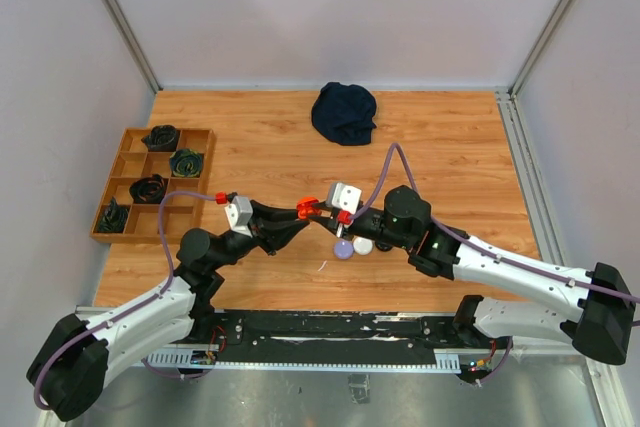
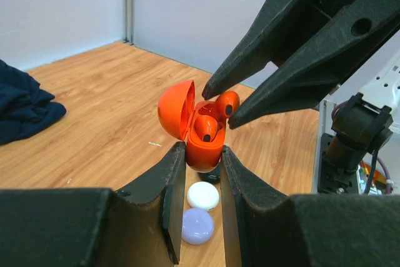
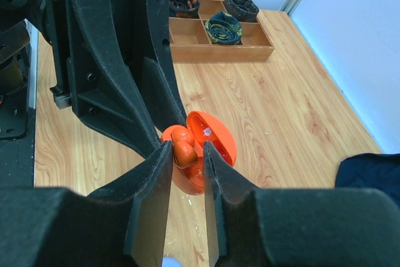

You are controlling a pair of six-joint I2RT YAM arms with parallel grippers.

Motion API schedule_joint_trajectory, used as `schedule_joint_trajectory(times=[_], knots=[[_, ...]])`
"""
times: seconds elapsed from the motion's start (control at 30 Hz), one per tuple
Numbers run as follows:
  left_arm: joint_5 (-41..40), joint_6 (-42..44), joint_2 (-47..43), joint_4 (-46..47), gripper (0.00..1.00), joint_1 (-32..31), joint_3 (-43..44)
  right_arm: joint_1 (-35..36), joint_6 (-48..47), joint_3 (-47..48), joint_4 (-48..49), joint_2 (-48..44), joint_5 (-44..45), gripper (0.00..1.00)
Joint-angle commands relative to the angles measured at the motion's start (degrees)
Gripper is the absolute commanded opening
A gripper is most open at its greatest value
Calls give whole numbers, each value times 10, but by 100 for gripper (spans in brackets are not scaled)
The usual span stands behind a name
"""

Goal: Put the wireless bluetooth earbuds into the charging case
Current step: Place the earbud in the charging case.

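Note:
My left gripper [image 2: 201, 152] is shut on the base of an open red-orange charging case [image 2: 204, 149], held above the table with its lid [image 2: 176, 109] tipped back. One red-orange earbud [image 2: 206, 128] sits in the case. My right gripper [image 3: 186, 151] is opening around a second red-orange earbud [image 3: 187, 152] and lets it go at the case's open well [image 3: 215, 145]. That earbud also shows in the left wrist view [image 2: 227, 104], between the right fingertips. In the top view the two grippers meet at the case [image 1: 308, 207].
A white round case [image 2: 203, 196] and a pale purple round case [image 2: 198, 225] lie on the table below the held case, also seen from above [image 1: 362, 245] [image 1: 344, 248]. A dark cloth [image 1: 344, 112] lies at the back. A wooden compartment tray [image 1: 110, 232] stands at the left.

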Motion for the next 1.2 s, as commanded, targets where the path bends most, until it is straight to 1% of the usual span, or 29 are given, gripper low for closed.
schedule_joint_trajectory(times=[0.0, 0.13, 0.33, 0.6, 0.73, 0.87, 1.17], knots=[[2, -7, -8, 36, 0, -3, -1, 10, -13, -9, 1, -7, -10, 27], [3, -7, -13, 36, 0, -3, -2, 10, -17, -10, -7, -9, 4, 29], [-5, 3, -13, 25, 0, -3, -3, 9, -11, -8, -12, -30, 18, 37], [-11, 8, -11, 20, 0, -3, -4, 10, 18, -2, -7, -37, 29, 58], [-12, 9, -11, 20, 0, -3, -4, 10, 34, 1, 5, -29, 39, 66], [-12, 8, -11, 19, 0, -3, -4, 10, 41, 1, 7, -24, 68, 69], [-11, 9, -13, 20, 0, -3, -4, 10, 43, -8, 8, -32, 119, 70]])
